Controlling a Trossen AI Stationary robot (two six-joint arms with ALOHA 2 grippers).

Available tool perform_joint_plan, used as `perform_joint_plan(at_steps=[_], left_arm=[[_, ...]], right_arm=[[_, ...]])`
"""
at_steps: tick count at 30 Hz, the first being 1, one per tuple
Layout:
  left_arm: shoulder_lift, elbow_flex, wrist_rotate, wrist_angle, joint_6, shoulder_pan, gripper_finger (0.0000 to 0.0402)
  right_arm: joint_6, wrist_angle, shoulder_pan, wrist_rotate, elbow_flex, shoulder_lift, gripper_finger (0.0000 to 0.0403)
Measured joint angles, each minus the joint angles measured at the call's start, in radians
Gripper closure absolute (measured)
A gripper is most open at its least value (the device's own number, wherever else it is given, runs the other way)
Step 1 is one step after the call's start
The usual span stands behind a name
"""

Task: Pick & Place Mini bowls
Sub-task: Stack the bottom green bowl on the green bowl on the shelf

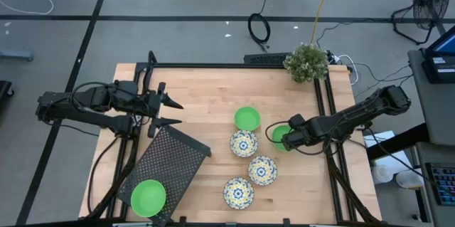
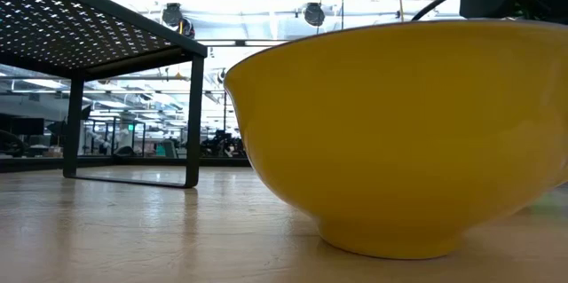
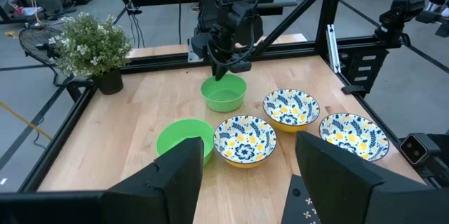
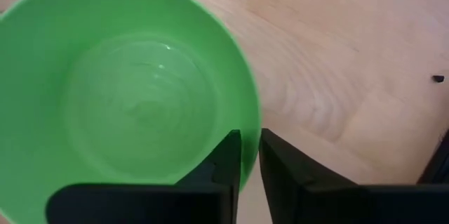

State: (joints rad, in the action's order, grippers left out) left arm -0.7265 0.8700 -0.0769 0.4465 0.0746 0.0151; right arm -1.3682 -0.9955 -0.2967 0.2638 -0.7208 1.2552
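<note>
Six mini bowls show in the high view. One green bowl (image 1: 247, 118) and three floral bowls (image 1: 243, 143) (image 1: 262, 170) (image 1: 238, 193) rest on the wooden table. Another green bowl (image 1: 148, 197) sits on the black mesh tray (image 1: 174, 159). My right gripper (image 1: 286, 139) is shut on the third green bowl (image 1: 278, 136) (image 4: 133, 104) (image 3: 224, 93). My left gripper (image 1: 178, 113) (image 3: 245, 182) hovers open over the table's left part, beside the tray's far corner. In the low view a floral bowl's yellow outside (image 2: 399, 132) fills the middle and right of the picture. My right gripper pinches the green bowl's rim (image 4: 254, 115) on the side toward the table's right edge. One finger (image 4: 228, 155) is inside the bowl and the other (image 4: 280, 164) is outside. The fingers come from above, slanting in from the right. The bowl sits upright, seemingly on the table.
A small potted plant (image 1: 307, 62) stands at the table's far right corner. Black frame rails (image 1: 321, 106) run along the table's sides and far edge. The mesh tray stands on legs (image 2: 193, 119) at the near left. Bare wood (image 1: 206, 92) lies across the table's far middle.
</note>
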Motion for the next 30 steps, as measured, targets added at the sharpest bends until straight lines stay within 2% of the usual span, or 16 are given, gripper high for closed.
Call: perform_joint_plan(at_steps=[11, 30], left_arm=[[0.000, 0.000, 0.001, 0.028, 0.018, 0.000, 0.0172], [0.000, 0.000, 0.001, 0.027, 0.018, 0.000, 0.0172]], right_arm=[[-0.003, 0.000, 0.000, 0.001, 0.000, 0.000, 0.0389], [0.003, 0.002, 0.000, -0.002, 0.000, 0.000, 0.0385]])
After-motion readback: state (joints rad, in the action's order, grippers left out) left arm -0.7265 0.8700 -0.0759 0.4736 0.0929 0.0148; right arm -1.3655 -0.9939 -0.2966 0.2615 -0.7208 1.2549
